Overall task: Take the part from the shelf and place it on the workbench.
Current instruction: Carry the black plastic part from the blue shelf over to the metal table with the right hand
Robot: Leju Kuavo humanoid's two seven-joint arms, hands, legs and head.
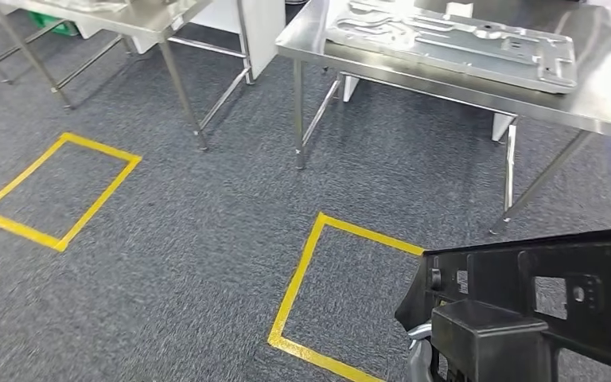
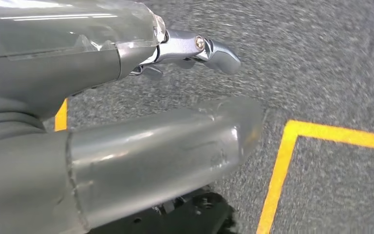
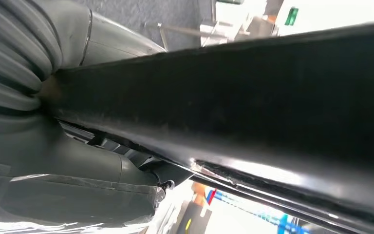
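The part [image 1: 541,294] is a long black plastic frame with cut-outs and a boxy block, low at the right of the head view, above the carpet. In the right wrist view it is a black bar [image 3: 253,102] running through my right hand [image 3: 53,161], whose grey thumb and fingers grip it from both sides. A silver finger [image 1: 418,350] shows under the part's left end. My left hand [image 2: 126,122] hangs over the carpet with its thumb and a metal finger stretched out, holding nothing. The steel workbench [image 1: 605,103] stands ahead at the upper right.
A large grey stamped metal plate [image 1: 453,40] lies on the workbench. A second steel table [image 1: 151,20] stands at the upper left. Two yellow tape squares [image 1: 60,191] [image 1: 302,278] mark the grey carpet; the nearer one lies just before the workbench.
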